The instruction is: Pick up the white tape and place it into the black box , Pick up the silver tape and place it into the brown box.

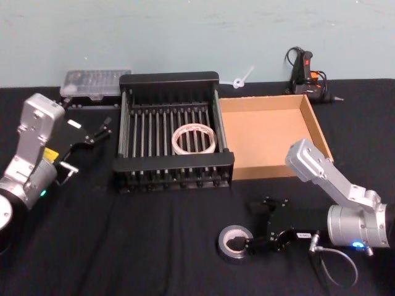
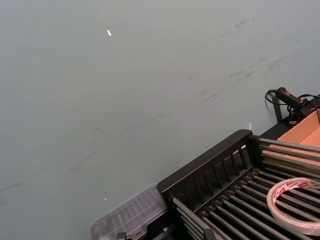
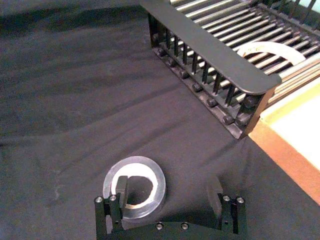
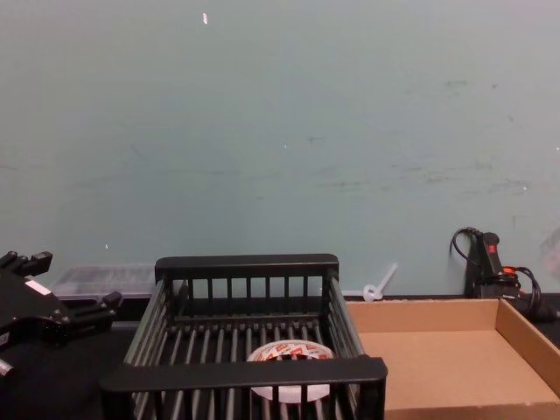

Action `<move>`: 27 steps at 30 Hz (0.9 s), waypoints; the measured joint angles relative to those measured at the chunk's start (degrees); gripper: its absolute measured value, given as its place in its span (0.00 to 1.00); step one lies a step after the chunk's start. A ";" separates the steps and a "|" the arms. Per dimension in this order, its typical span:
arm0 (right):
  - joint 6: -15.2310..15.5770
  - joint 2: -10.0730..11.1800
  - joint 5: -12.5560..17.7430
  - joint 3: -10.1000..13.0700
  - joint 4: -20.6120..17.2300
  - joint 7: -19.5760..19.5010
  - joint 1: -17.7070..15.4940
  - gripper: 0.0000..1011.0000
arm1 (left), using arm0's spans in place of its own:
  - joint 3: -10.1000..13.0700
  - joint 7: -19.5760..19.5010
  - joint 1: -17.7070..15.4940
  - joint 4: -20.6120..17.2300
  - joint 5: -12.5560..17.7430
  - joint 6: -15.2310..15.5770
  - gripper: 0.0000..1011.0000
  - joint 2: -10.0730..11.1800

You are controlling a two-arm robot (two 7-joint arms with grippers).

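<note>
While lying flat, hole upward, silver tape (image 3: 134, 186) straddles one right gripper (image 3: 169, 190) finger.

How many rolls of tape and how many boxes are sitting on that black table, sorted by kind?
Tape rolls: 2 (white tape in the black box; silver tape on the cloth)
Open boxes: 2 (black box; brown box)
Clear lidded case: 1
Glue gun: 1
Total: 6

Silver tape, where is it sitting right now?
In the head view the silver tape lies flat on the black cloth, in front of the black box, with the right gripper open around its right edge.
</note>
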 joint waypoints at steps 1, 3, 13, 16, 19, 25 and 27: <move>0.08 -0.03 0.00 -0.14 0.09 0.00 0.09 0.99 | 0.00 0.00 0.00 0.00 0.00 0.00 0.99 0.00; 0.24 -0.08 0.00 -0.53 0.35 0.01 0.34 0.99 | 0.00 0.00 0.00 0.00 0.00 0.00 0.99 0.00; 0.37 -0.73 -0.05 -1.78 1.71 0.09 1.29 0.99 | 0.00 0.00 0.00 0.00 0.00 0.00 0.99 0.00; 0.34 -1.09 -0.09 -2.12 2.26 0.06 1.65 0.99 | 0.00 0.00 0.00 0.00 0.00 0.00 0.99 0.00; 0.32 -1.27 -0.18 -2.31 2.52 0.05 1.83 0.99 | 0.00 0.00 0.00 0.00 0.00 0.00 0.99 0.00; -0.05 -1.44 -0.60 -2.59 2.82 -0.18 2.04 0.99 | 0.00 0.00 0.00 0.00 0.00 0.00 0.99 0.00; -0.22 -1.45 -0.81 -2.62 2.84 -0.34 2.04 0.99 | 0.00 0.00 0.00 0.00 0.00 0.00 0.99 0.00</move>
